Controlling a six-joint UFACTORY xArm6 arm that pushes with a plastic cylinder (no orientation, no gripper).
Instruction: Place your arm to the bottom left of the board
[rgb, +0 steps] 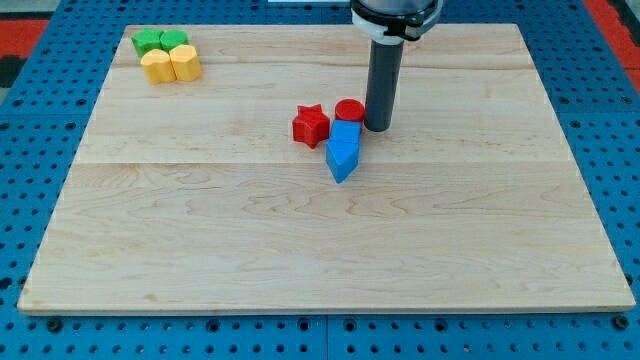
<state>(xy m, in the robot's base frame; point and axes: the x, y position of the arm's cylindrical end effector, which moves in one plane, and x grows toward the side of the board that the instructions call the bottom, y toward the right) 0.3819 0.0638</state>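
Note:
My tip (378, 127) stands on the wooden board (200, 260) near its middle, a little toward the view's top. It is right beside a red cylinder (349, 110), on that block's right. A red star (311, 125) lies to the left of the cylinder. Two blue blocks touch just below: a blue cube-like block (346, 133) and a longer blue block (341, 158) pointing toward the view's bottom. The tip is up and right of the blue blocks.
At the view's top left corner of the board sits a tight cluster: two green blocks (149, 42) (174, 39) and two yellow blocks (156, 66) (185, 63). A blue pegboard (600, 150) surrounds the board.

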